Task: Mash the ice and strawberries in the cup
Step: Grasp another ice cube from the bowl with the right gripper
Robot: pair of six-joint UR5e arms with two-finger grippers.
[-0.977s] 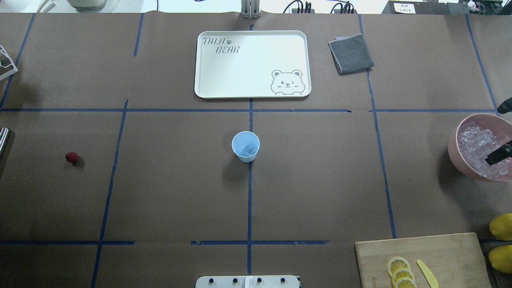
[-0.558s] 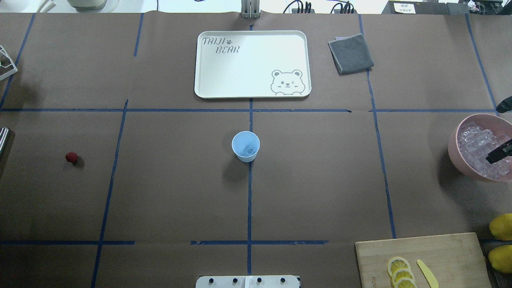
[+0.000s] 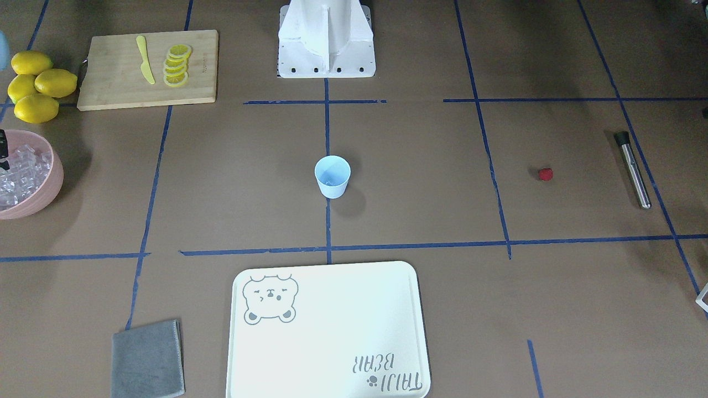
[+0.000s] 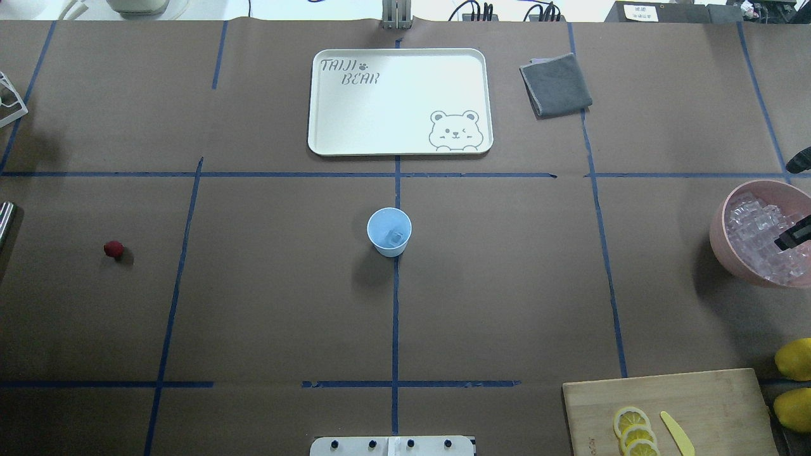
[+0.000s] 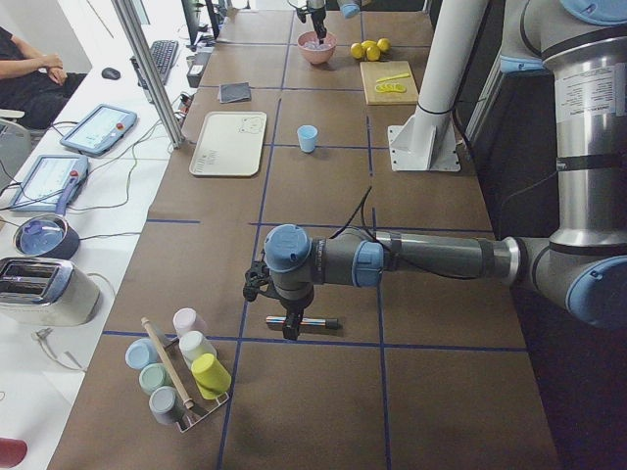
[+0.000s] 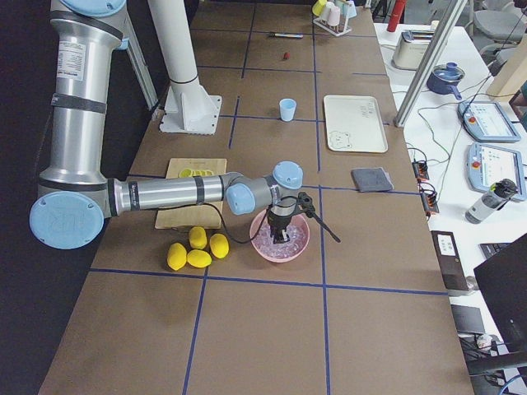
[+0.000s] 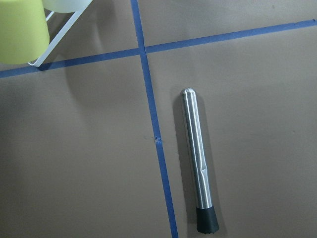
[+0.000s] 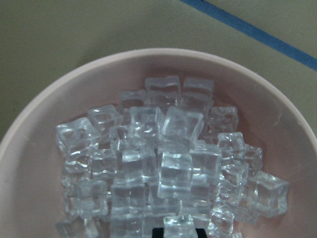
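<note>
Pale-blue plastic cup (image 4: 389, 231) at the table's centre holds a clear ice cube (image 4: 396, 237), but the small red strawberry (image 4: 113, 249) and steel muddler (image 7: 198, 158) lie well outside it, so mashing is not yet begun, while the right gripper (image 4: 793, 237) hangs over the pink ice bowl (image 4: 719, 234) and the left gripper (image 5: 286, 328) over the muddler, and I cannot tell whether the left claw is open or closed, but the right one is mostly closed.

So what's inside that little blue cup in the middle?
One small clear ice cube lies at the bottom of the pale-blue plastic cup. Nothing else shows inside; the near wall hides a sliver of the floor.
</note>
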